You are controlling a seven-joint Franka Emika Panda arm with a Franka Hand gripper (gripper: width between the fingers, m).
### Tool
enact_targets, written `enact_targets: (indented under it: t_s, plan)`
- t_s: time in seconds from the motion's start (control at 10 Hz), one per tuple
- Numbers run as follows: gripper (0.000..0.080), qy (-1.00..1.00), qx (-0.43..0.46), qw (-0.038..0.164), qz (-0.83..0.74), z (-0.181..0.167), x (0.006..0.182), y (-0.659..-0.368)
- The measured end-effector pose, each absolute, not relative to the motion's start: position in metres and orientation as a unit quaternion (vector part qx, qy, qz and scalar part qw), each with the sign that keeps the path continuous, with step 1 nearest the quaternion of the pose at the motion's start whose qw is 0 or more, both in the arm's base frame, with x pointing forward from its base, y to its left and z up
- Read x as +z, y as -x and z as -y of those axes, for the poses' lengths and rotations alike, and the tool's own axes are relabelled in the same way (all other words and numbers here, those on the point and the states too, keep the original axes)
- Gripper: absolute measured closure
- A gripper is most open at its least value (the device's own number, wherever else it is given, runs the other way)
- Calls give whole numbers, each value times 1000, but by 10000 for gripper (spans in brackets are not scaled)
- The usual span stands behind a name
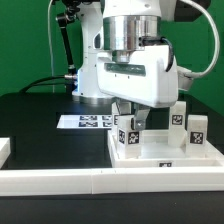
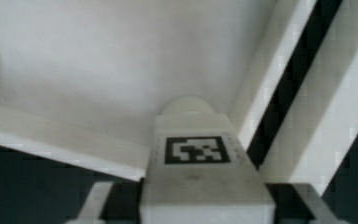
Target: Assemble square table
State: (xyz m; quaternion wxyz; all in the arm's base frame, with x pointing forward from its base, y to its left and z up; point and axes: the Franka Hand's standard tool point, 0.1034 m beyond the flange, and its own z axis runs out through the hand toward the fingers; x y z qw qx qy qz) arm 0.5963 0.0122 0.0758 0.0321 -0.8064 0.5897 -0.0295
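My gripper (image 1: 131, 118) is clenched on a tagged white leg (image 2: 199, 148) at lower centre, above the tabletop slab (image 1: 160, 155); it seems light, stiff, slippery plastic, best pinched across its flat sides.

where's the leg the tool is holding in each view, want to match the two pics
Exterior view: the leg stands upright under the tool, on the square slab near its front edge, toward the exterior view's left.
Wrist view: the same leg fills the lower middle, between the tool's fingers, with the slab behind it.
Shared landmark: the black-and-white tag on the leg.
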Motion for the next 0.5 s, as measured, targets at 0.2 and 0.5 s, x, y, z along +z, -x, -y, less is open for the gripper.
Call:
enact_targets:
  t_s: [0.2, 0.5]
  plan:
    - [509, 769, -27, 36, -637, -12, 76, -596]
    - [441, 812, -30, 34, -582, -11, 76, -596]
